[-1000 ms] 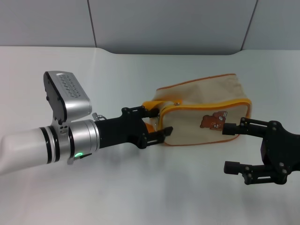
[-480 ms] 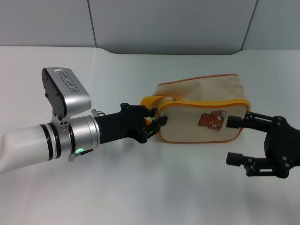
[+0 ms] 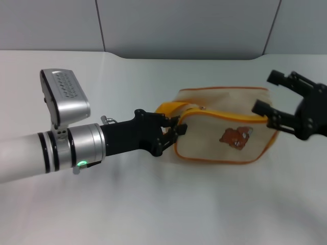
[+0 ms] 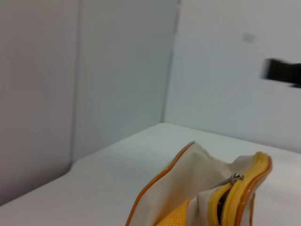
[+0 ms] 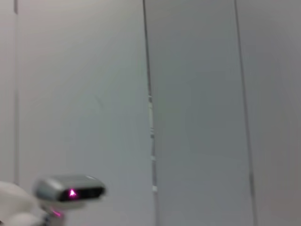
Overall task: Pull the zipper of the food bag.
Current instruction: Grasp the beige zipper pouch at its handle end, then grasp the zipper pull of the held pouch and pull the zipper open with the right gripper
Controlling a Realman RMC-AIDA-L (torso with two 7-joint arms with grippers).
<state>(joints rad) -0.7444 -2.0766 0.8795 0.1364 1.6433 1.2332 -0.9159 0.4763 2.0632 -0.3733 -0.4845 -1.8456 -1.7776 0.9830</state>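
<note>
The food bag [image 3: 219, 127] lies on its side on the white table [image 3: 153, 204], with the brown bear picture [image 3: 236, 136] facing me. Its yellow-orange zip band runs along the upper edge, with the silver zipper pull [image 3: 203, 108] near the left end. The pull also shows in the left wrist view [image 4: 235, 178], on the bag [image 4: 188, 188]. My left gripper [image 3: 172, 131] is shut on the bag's left end, just under the yellow loop handle [image 3: 168, 108]. My right gripper [image 3: 270, 92] is open, raised over the bag's right end, and not touching it.
A grey panelled wall [image 3: 184, 25] stands behind the table. My left arm's silver wrist camera housing [image 3: 64, 102] sticks up at the left. One dark finger of the right gripper [image 4: 282, 71] shows in the left wrist view.
My left gripper has closed on the bag's left end. My right gripper has risen from the bag's front right to above its right end. The bag has shifted and tilted slightly.
</note>
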